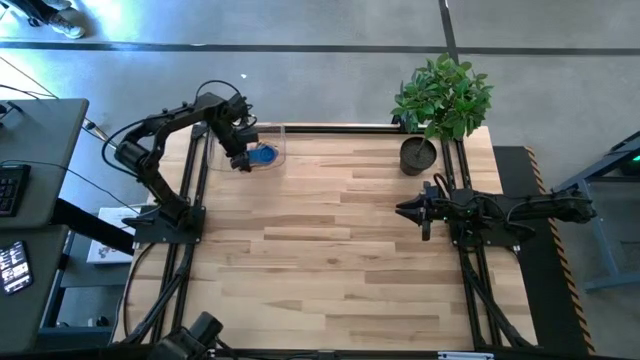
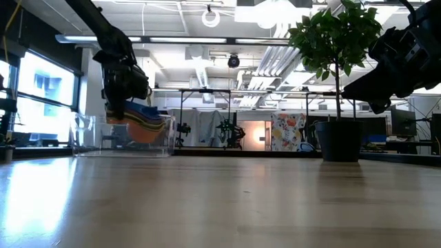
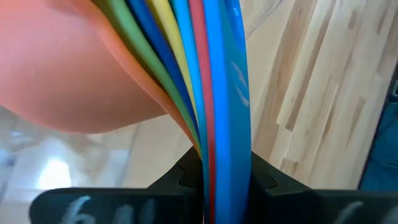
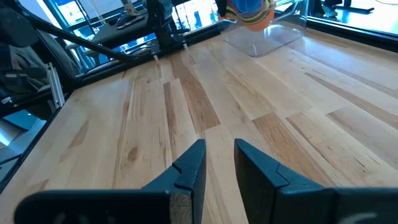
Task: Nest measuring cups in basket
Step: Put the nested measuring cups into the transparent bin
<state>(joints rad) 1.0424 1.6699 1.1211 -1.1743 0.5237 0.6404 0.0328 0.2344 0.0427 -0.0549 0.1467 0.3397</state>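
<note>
The left gripper (image 1: 243,158), jaws clamped on the bunched handles of the nested measuring cups (image 2: 143,120), holds the stack inside the rim of the clear basket (image 2: 93,134) at the table's far left corner; the step in hand appears to be setting the stack down. The next move likely calls for lowering until the stack rests, then opening, with the basket walls close around. The right gripper (image 4: 217,163) waits over bare table (image 1: 330,260) beside the plant pot (image 1: 418,155), jaws slightly apart on nothing.
</note>
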